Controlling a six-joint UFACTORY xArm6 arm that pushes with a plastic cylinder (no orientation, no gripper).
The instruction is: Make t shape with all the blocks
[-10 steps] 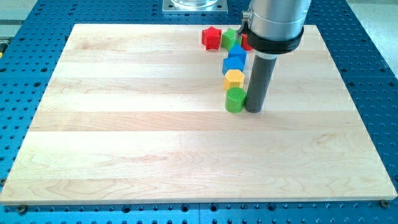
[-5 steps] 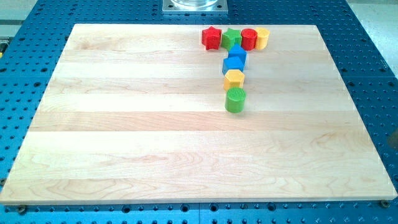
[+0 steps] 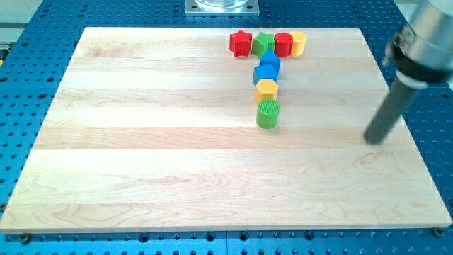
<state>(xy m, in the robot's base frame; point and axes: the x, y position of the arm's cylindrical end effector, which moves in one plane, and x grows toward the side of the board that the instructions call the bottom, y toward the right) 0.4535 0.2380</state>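
My tip point(image 3: 376, 139) (no gripper) sits well right of green cylinder point(image 3: 267, 113), touching nothing.

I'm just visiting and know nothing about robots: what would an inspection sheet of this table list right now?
Surface: pale wooden board on a blue perforated table.
Job's things: top row of red star block, green star block, red cylinder block, yellow block; stem below of two blue blocks, yellow hexagon block, green cylinder block.
Clutter: nothing seen.
Grippers: none; my tip sits far to the view's right of the blocks.
Cables: nothing seen.
Surroundings: metal plate at the view's top.
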